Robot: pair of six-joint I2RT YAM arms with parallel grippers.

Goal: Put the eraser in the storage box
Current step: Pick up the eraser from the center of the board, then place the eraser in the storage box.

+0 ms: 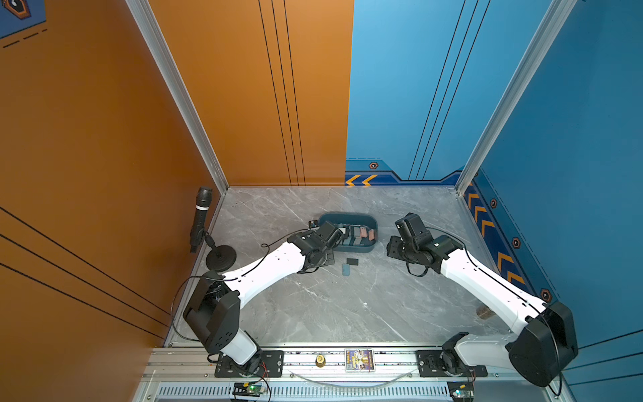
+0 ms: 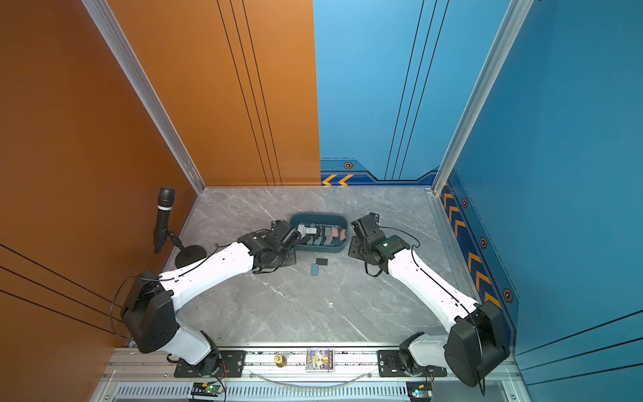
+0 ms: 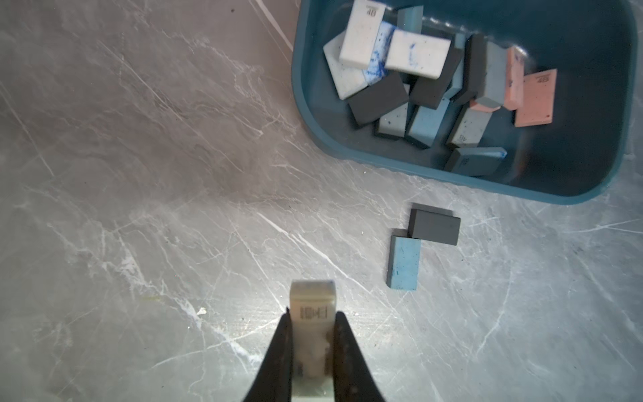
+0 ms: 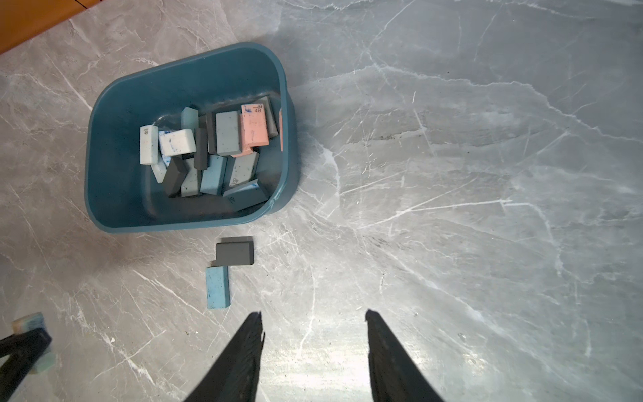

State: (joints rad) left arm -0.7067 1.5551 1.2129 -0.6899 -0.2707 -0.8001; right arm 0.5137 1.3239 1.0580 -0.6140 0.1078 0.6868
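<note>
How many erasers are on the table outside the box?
2: a dark grey eraser beside the storage box, a blue eraser at its corner. The left gripper holds a pale eraser.

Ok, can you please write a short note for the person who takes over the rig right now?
Left gripper: shut on a pale eraser, not in the storage box yet.
Right gripper: open, empty, above the table.
Done: many erasers already lie in the box.
Left to do: drop the held eraser into the box, then probably collect the grey eraser and the blue eraser, which lie close together on the table beside the box.
</note>
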